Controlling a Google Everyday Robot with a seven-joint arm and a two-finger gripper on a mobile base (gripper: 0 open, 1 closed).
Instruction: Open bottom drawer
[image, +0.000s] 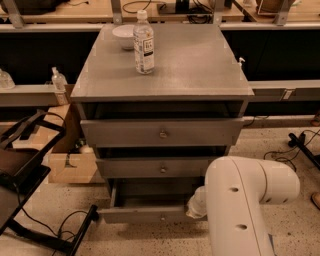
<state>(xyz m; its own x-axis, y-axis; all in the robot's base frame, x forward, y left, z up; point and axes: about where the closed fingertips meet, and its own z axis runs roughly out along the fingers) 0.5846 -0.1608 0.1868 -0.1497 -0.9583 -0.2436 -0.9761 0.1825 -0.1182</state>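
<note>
Far left of the gripper, a black metal frame stands on the speckled floor, with a cardboard box behind it and a small clear bottle on a ledge above. Next comes the grey cabinet. A white bowl and a labelled water bottle stand on its top, well above and left of the gripper. Its three drawers narrow downward: the top drawer, the middle drawer, and the bottom drawer at floor level. The bottom drawer's front already sits forward of the others, and its dark interior shows. Its brass-coloured knob is centred, just left of the gripper. The gripper sits at the right end of that front, apparently touching it. My white arm hides most of it, so I cannot tell whether it is spread or closed. I judge the drawer stiff and fairly light, sliding straight out. The small, smooth knob could slip, so I would hold it squarely or hook the front's top edge. Right of the gripper, black cables trail across the floor.
</note>
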